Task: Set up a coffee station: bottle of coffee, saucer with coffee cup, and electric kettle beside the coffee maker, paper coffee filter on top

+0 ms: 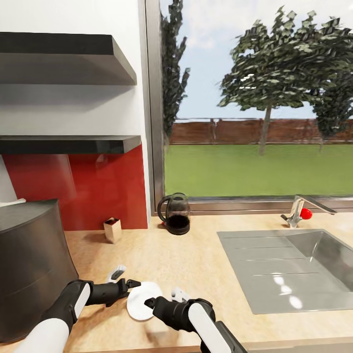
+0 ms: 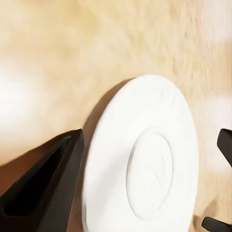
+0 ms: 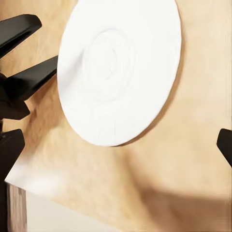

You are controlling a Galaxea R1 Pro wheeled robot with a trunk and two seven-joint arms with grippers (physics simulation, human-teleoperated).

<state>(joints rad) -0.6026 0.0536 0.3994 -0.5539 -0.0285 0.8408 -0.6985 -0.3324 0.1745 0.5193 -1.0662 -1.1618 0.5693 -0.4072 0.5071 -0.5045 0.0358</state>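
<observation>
Item: saucer [image 1: 142, 300], white, round, lying flat on the wooden tabletop [image 1: 196, 260] at lower centre of the head frame, near the front edge. No long axis; a shallow ring at its middle shows in both wrist views [image 2: 145, 159] [image 3: 118, 67].

Left claw [image 1: 128, 284]: at the saucer's left rim, fingers spread, one dark finger [image 2: 46, 188] just off the plate's edge, the other at the far side of the frame. Empty, gripping nothing.

Right claw [image 1: 149, 303]: at the saucer's lower right rim, over or touching the plate; contact cannot be told. Fingers apart in its wrist view, nothing held.

Relation: saucer lies between the two claws, each about equally near; left approaches from frame left, right from below.

Small white piece [image 1: 179, 294]: just right of the saucer, possibly the cup; too small to tell.

Also present: glass carafe [image 1: 175, 214] at the window, centre; small brown box [image 1: 113, 230] left of it; sink [image 1: 294, 267] at right; dark rounded appliance [image 1: 29, 264] at lower left.
</observation>
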